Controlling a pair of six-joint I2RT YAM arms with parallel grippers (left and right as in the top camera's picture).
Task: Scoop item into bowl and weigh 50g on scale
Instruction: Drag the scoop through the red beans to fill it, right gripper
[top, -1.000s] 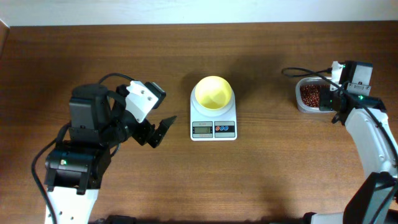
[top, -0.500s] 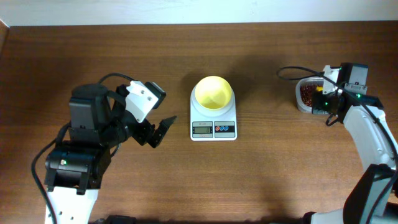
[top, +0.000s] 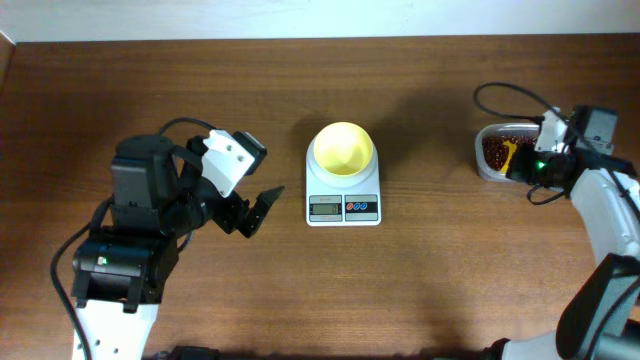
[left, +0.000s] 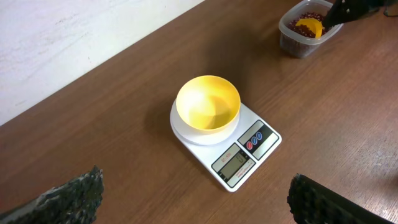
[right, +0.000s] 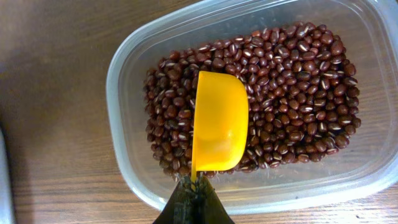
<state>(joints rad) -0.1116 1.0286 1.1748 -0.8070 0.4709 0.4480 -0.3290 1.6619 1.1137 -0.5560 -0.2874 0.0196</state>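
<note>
My right gripper (right: 193, 198) is clenched on the handle of the yellow scoop (right: 219, 121), which sits on the beans (right: 298, 93) in the tub (right: 124, 74); my left gripper (top: 253, 212) hangs released, and the bowl (top: 344, 149) on the scale (top: 343, 207) looks empty, so no beans are weighed yet.

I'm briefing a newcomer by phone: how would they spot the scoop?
At the table's right end sits a clear tub of red-brown beans. The scoop lies among those beans, pinched by the right gripper; it is the only yellow thing there.
</note>
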